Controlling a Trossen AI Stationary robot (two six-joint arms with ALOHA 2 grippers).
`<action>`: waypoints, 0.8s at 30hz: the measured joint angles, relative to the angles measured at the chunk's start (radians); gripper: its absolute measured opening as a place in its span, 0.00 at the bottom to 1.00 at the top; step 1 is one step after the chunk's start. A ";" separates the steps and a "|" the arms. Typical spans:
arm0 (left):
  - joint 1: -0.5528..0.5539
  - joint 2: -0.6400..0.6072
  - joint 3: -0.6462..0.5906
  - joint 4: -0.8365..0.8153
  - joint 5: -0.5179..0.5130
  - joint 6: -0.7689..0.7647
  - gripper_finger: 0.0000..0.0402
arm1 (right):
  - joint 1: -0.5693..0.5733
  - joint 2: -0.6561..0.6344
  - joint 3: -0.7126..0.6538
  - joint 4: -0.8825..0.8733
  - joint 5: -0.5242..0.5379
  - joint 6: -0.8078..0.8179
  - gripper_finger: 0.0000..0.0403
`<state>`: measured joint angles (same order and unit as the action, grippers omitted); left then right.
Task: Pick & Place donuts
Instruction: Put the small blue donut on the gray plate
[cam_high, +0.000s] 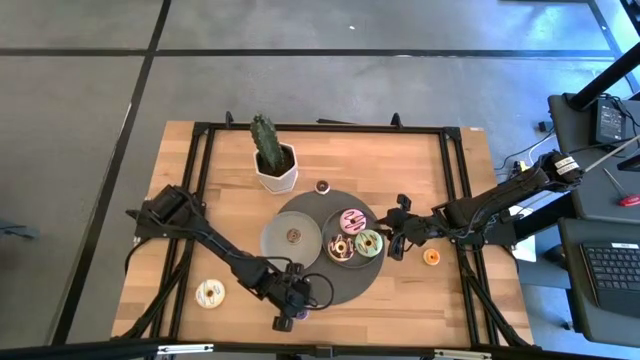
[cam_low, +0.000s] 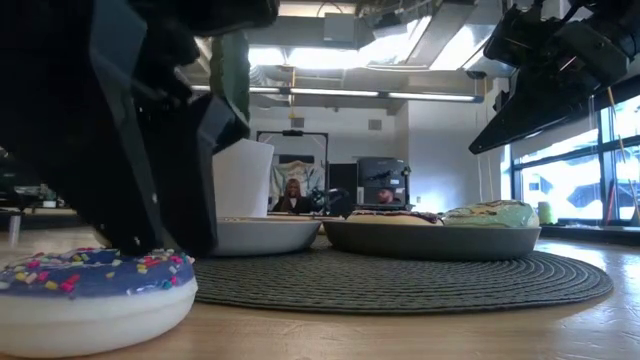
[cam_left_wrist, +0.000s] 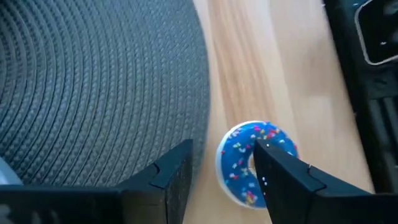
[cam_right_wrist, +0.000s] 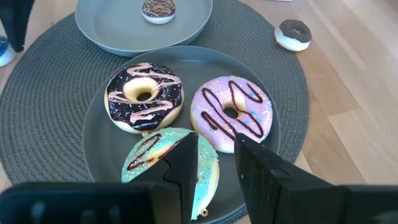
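A blue sprinkled donut (cam_left_wrist: 239, 163) lies flat on the wood near the table's near edge (cam_high: 283, 323), just off the woven mat. My open left gripper (cam_left_wrist: 222, 146) stands over it (cam_high: 290, 298), one finger above the ring's hole and the other beside it on the mat's side. My open right gripper (cam_right_wrist: 214, 138) hovers above the right grey plate (cam_right_wrist: 99, 134), which holds a green donut (cam_right_wrist: 149, 155), a pink donut (cam_right_wrist: 230, 112) and a dark donut (cam_right_wrist: 144, 94). A tiny brown donut (cam_high: 294, 236) sits on the left plate (cam_high: 275, 240). My left gripper comes down on the blue donut from above, and one finger (cam_left_wrist: 280, 171) covers the ring's hole and far side. In the low view the finger reaches down to the donut's icing (cam_low: 150, 262). I cannot tell whether it touches. The donut lies flat on the table.
The round dark woven mat (cam_high: 325, 290) carries both plates. A cactus in a white pot (cam_high: 272, 160) stands toward the far edge. Loose on the wood lie a small dark donut (cam_high: 322, 186), an orange donut (cam_high: 431, 257) and a white donut (cam_high: 210, 292).
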<state>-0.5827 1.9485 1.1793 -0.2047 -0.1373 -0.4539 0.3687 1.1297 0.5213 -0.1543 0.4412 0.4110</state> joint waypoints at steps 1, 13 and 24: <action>0.000 0.004 0.000 -0.004 0.000 -0.001 0.41 | 0.000 0.000 0.000 0.000 0.000 0.000 0.27; -0.005 0.020 0.000 -0.025 0.051 0.011 0.28 | 0.000 0.000 0.000 0.000 0.000 0.000 0.27; 0.017 0.011 0.002 -0.041 0.064 -0.013 0.09 | 0.000 0.000 0.000 0.000 0.000 0.000 0.27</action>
<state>-0.5653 1.9596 1.1809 -0.2455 -0.0736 -0.4667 0.3687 1.1297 0.5213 -0.1539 0.4412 0.4110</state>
